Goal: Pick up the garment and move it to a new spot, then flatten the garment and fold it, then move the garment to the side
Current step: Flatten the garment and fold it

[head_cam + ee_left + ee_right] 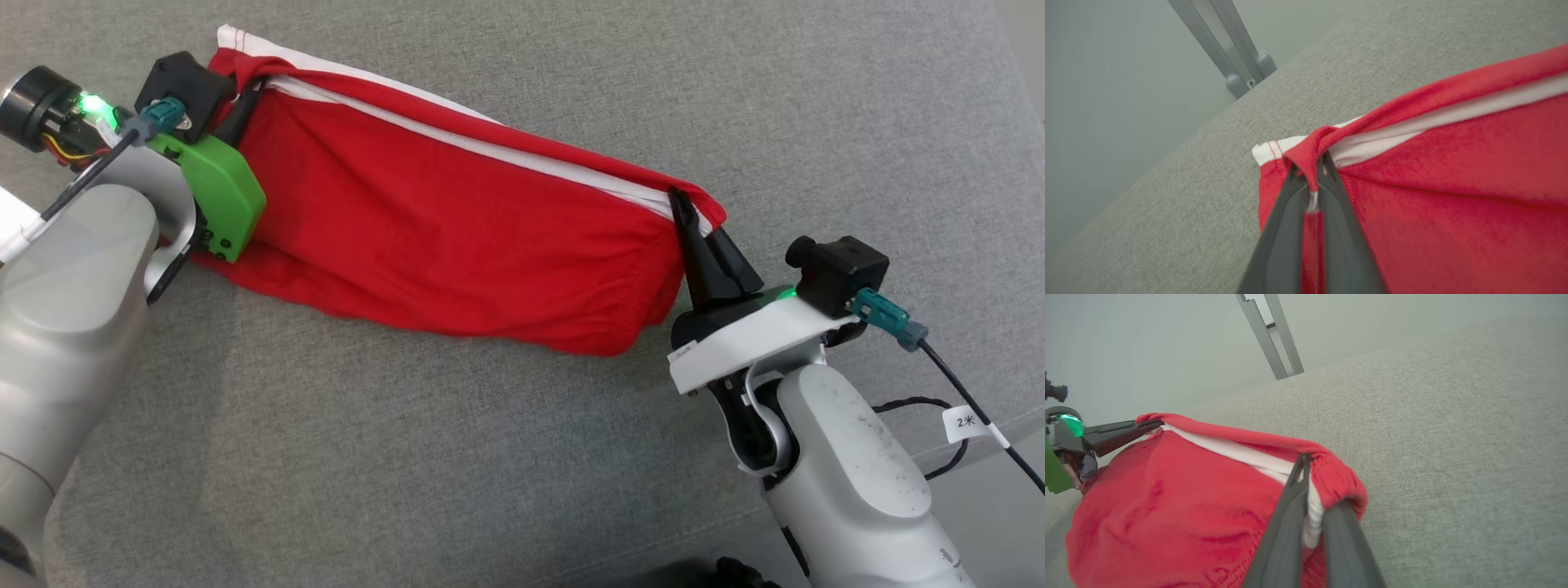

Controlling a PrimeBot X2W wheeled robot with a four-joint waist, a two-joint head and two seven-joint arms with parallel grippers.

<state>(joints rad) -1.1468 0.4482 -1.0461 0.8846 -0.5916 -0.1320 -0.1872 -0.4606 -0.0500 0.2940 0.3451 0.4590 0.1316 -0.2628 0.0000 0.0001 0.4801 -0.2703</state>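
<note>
A red garment with a white stripe (457, 237) stretches taut between my two grippers over the grey cushion. My left gripper (243, 100) is shut on the garment's left top corner; in the left wrist view the left gripper (1310, 171) pinches a bunched red fold with white trim. My right gripper (686, 214) is shut on the right top corner, where the right wrist view shows red and white cloth (1167, 506) clamped in the right gripper (1316, 486). The garment's lower edge sags onto the cushion.
The grey fabric cushion (571, 457) spreads around the garment, with open room in front and to the right. Its front right edge (980, 433) runs by my right arm. Grey metal legs (1229, 53) stand beyond the far edge. A cable with a tag (967, 423) hangs near my right wrist.
</note>
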